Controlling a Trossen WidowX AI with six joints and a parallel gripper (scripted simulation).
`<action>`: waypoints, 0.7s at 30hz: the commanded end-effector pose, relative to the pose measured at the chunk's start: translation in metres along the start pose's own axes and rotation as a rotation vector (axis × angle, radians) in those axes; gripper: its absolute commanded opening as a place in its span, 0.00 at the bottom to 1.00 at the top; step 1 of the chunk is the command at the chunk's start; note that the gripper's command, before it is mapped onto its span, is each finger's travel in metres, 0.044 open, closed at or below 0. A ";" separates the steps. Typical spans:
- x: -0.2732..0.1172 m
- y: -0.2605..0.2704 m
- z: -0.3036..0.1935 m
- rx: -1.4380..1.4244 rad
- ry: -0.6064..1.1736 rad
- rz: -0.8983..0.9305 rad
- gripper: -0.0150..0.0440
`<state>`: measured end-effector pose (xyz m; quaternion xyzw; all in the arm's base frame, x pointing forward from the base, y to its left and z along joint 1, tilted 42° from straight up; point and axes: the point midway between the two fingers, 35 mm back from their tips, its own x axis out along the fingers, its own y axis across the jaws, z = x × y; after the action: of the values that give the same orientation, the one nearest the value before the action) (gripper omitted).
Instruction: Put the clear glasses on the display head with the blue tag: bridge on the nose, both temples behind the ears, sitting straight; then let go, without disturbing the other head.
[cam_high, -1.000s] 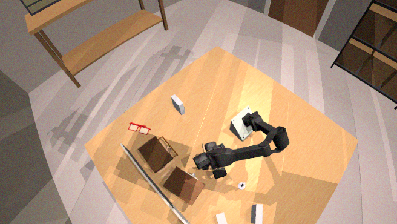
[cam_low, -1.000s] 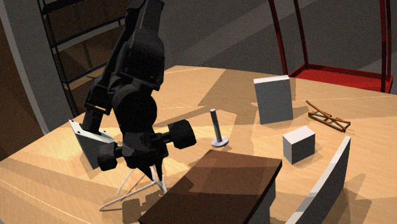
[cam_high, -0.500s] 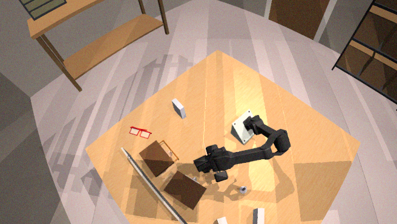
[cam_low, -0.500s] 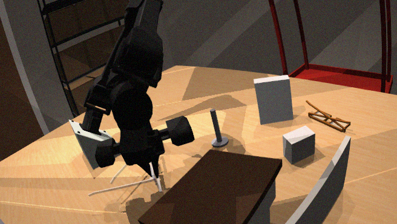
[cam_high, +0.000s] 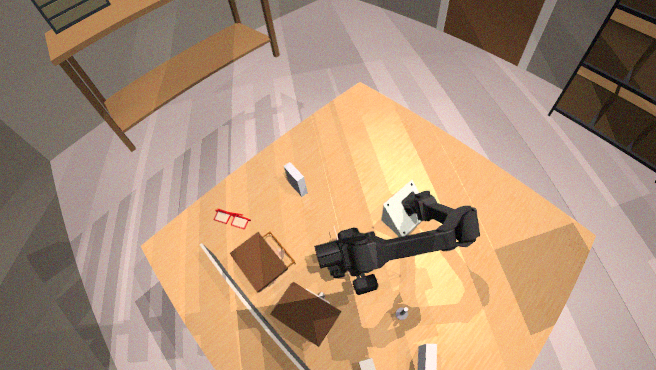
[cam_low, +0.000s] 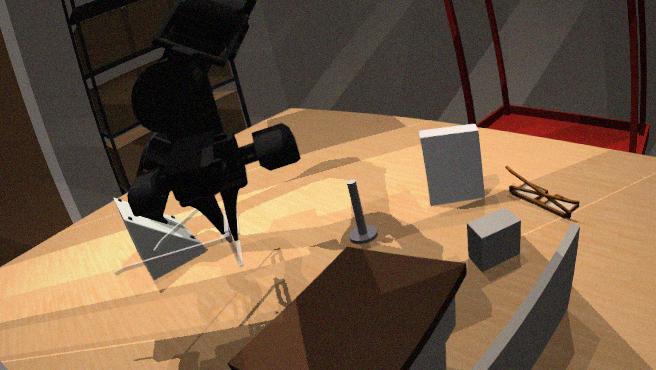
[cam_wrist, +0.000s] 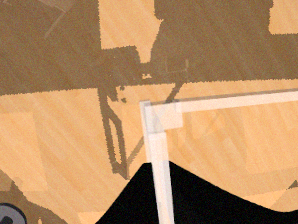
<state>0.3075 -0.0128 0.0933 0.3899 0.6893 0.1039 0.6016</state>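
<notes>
The clear glasses (cam_low: 239, 255) (cam_wrist: 225, 103) hang in my gripper (cam_low: 231, 237) (cam_wrist: 156, 171), which is shut on their front near a hinge. Both temples stretch out to the left in the exterior view. They are above the table, clear of both heads. The nearer display head, with a dark brown flat top (cam_high: 306, 314) (cam_low: 350, 305), wears no glasses that I can see; a small pale nose shows in the top view. The other brown-topped head (cam_high: 259, 262) has an amber frame (cam_high: 288, 256) across its front. No tag is visible.
Red glasses (cam_high: 232, 215) and a grey box (cam_high: 296, 179) lie beyond the heads. A post on a round foot (cam_high: 402, 313) (cam_low: 356, 215), a tall box (cam_low: 454, 167), a small block (cam_low: 495, 240), brown glasses (cam_low: 542, 201) and a long upright strip (cam_low: 530, 300) stand around.
</notes>
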 end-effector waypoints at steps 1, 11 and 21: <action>-0.011 0.000 -0.001 -0.007 -0.001 -0.004 0.25; -0.012 0.017 -0.003 0.130 -0.003 -0.007 0.25; -0.012 0.049 -0.010 0.373 -0.008 -0.010 0.25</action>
<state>0.3146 0.0071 0.1240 0.4678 0.6999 -0.0018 0.5397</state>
